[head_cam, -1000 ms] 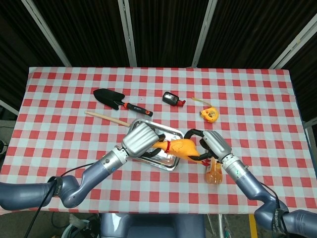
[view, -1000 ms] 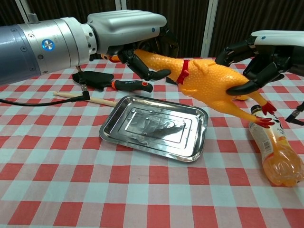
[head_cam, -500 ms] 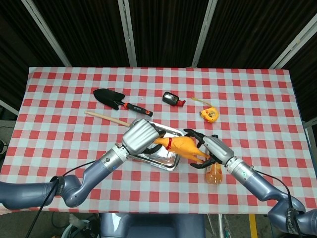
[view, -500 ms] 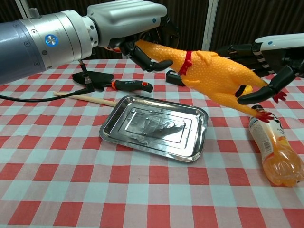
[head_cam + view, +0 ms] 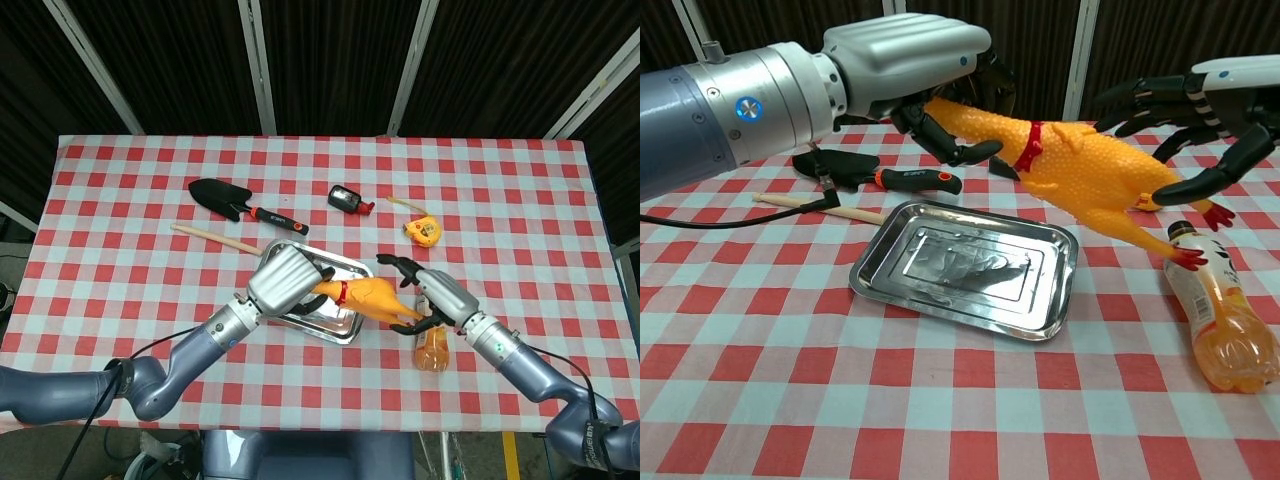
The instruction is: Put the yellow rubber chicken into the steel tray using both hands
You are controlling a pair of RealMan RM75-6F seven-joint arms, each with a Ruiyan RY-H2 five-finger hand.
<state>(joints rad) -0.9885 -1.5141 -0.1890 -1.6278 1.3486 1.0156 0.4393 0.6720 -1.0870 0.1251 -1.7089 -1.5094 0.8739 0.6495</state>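
The yellow rubber chicken (image 5: 1090, 175) hangs in the air, tilted down to the right, over the right end of the steel tray (image 5: 960, 262). My left hand (image 5: 905, 55) grips it by the head and neck. My right hand (image 5: 1200, 100) is just beyond the chicken's rear with its fingers spread wide, holding nothing. From the head view the chicken (image 5: 368, 296) stretches between the left hand (image 5: 283, 279) and the right hand (image 5: 432, 295), and the left hand hides much of the tray (image 5: 335, 327).
An orange drink bottle (image 5: 1225, 330) lies on the cloth right of the tray, under the right hand. Behind the tray lie a black trowel (image 5: 225, 198), a wooden stick (image 5: 215, 238), a small black device (image 5: 346, 198) and a yellow tape measure (image 5: 423, 231).
My right hand let go of the chicken's rear and spread its fingers, drawing slightly right. The left hand keeps the chicken's neck, and the body has dipped a little toward the tray.
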